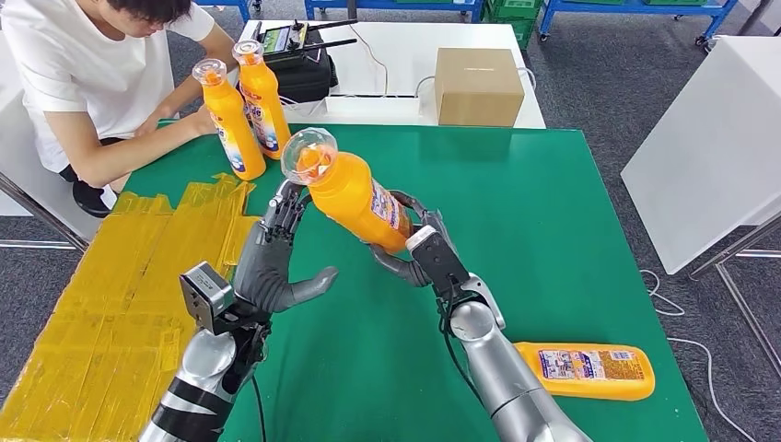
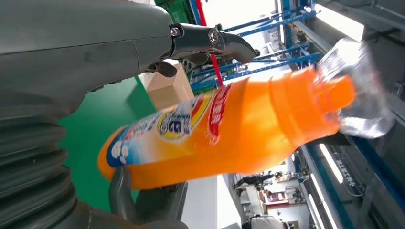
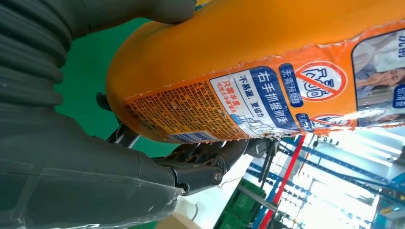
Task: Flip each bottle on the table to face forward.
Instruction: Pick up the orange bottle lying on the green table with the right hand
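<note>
Two hands: right hand (image 1: 416, 250) grips tilted bottle (image 1: 355, 194); left hand (image 1: 276, 258) spread, empty. Right wrist view reveals back label (image 3: 248, 102).

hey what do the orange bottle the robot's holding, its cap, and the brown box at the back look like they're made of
Orange bottle: probably glossy plastic, smooth with soft highlights, and a printed film label wrinkled at the edges. Its cap: clear hard plastic, see-through and shiny. Brown box: looks like matte cardboard.

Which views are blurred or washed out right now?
Left wrist view: the held bottle is smeared by motion, its clear cap worst, and the bright background is blown out. Right wrist view: label sharp, bright lower corner overexposed. Head view: evenly lit and sharp.
</note>
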Robot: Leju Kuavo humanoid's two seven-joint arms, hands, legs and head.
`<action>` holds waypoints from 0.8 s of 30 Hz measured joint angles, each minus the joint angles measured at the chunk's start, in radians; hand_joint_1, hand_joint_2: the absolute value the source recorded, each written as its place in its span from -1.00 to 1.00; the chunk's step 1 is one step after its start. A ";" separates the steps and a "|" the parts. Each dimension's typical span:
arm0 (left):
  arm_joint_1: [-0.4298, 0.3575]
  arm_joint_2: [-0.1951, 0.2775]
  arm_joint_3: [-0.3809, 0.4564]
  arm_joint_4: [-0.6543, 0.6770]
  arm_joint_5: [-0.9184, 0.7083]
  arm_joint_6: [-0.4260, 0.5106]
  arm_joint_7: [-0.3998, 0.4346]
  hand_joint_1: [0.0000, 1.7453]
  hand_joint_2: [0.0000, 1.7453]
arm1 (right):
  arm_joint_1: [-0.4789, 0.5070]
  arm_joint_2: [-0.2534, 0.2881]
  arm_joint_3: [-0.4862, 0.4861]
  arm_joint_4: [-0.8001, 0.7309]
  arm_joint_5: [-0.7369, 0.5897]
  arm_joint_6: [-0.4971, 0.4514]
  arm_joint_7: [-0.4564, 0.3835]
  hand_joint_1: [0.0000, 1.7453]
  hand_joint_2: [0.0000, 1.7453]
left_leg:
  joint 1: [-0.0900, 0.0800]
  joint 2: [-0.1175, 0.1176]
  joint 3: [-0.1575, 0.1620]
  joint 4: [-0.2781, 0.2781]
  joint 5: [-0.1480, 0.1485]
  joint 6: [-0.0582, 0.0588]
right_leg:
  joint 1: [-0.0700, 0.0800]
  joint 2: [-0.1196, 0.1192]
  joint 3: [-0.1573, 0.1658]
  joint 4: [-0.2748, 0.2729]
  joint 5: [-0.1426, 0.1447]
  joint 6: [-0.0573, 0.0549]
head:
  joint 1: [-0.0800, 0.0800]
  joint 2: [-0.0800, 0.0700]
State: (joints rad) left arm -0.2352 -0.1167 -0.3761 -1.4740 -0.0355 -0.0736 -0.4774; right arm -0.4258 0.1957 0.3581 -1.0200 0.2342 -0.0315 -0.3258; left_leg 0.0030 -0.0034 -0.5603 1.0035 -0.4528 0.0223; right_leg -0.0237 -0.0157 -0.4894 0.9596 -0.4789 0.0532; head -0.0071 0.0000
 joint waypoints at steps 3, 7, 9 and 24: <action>0.000 0.000 -0.005 0.009 0.000 0.001 0.001 -1.00 1.00 | -0.006 0.007 0.014 0.002 0.000 -0.004 0.000 1.00 1.00 | 0.000 0.000 0.000 0.000 0.000 0.000 | 0.000 0.000 0.000 0.000 0.000 0.000 | 0.000 0.000; -0.003 0.000 -0.008 0.021 -0.005 0.009 0.002 -1.00 1.00 | -0.012 0.015 0.036 0.003 0.005 -0.005 -0.002 1.00 1.00 | 0.000 0.000 0.000 0.000 0.000 0.000 | 0.000 0.000 0.000 0.000 0.000 0.000 | 0.000 0.000; -0.006 0.000 -0.009 0.028 -0.007 0.011 0.002 -1.00 1.00 | -0.012 0.021 0.052 0.003 0.012 -0.005 -0.004 0.98 1.00 | 0.000 0.000 0.000 0.000 0.000 0.000 | 0.000 0.000 0.000 0.000 0.000 0.000 | 0.000 0.000; -0.010 0.006 0.008 0.076 0.092 -0.041 0.013 -1.00 1.00 | 0.013 0.025 0.248 -0.034 0.116 0.012 -0.008 0.98 1.00 | 0.000 0.000 -0.001 0.000 0.000 0.000 | 0.000 0.000 -0.001 0.000 0.000 0.000 | 0.000 0.000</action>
State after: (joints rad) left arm -0.2457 -0.1112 -0.3676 -1.3976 0.0566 -0.1146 -0.4641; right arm -0.4129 0.2205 0.6066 -1.0535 0.3505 -0.0196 -0.3334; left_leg 0.0033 -0.0031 -0.5610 1.0032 -0.4528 0.0223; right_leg -0.0236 -0.0154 -0.4903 0.9597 -0.4790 0.0530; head -0.0070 0.0000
